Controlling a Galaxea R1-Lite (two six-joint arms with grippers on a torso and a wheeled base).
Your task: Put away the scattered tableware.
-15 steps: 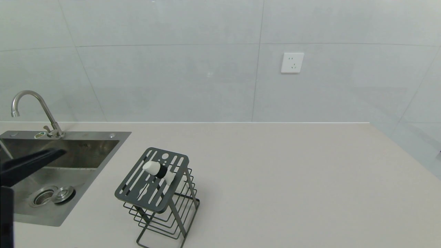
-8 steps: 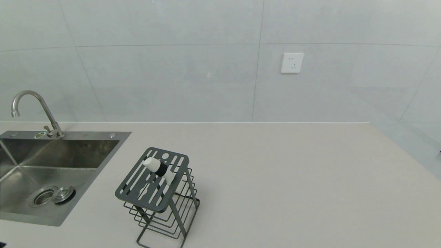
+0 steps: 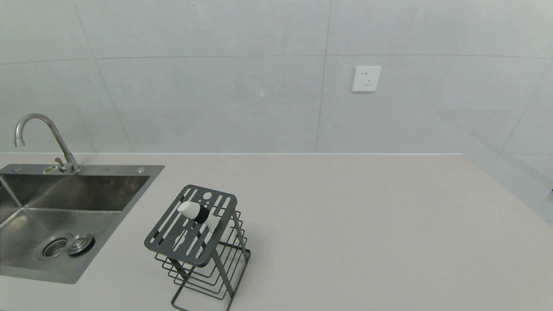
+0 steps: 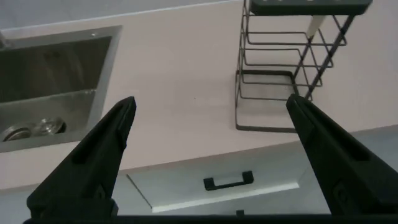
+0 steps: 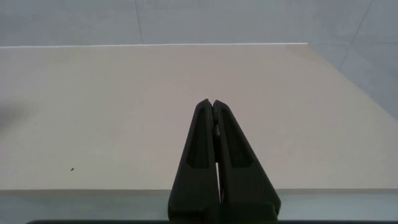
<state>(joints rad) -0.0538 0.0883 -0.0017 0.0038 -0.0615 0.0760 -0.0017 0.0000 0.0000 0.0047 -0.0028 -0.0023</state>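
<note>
Nearest the robot, the left gripper (image 4: 211, 107) hangs over the front edge of the beige counter (image 3: 367, 224). Its jaws are released and spread wide. A grey drawer front (image 4: 186, 190) with a dark drawer pull (image 4: 229, 182) lies below it. The right gripper (image 5: 212, 107) hovers over another stretch of the same counter, jaws clenched flat against each other.

In the head view, a dark wire rack (image 3: 203, 270) stands upright on the counter near its front edge, at about seven o'clock from the middle of the scene. Its slotted top plate (image 3: 170, 242) slopes down toward seven o'clock. The utensil (image 3: 199, 214) sits in one of the slots. Its white grip with a black band sticks up out of the plate and leans toward ten o'clock. It is probably a knife, but the part under the plate is mostly hidden. The left wrist view shows a pale tip (image 4: 314, 26) hanging inside the wires.

At nine o'clock from the rack, a little apart from it, a steel sink (image 3: 144, 172) is set into the counter. A drain (image 3: 54, 247) and a stopper (image 3: 80, 242) lie side by side on its floor. A curved faucet (image 3: 43, 136) rises from the sink's far rim, at about ten o'clock from the rack. Beyond the counter stands the tiled wall (image 3: 216, 95), with a white wall socket (image 3: 366, 78) at one o'clock from the rack.
</note>
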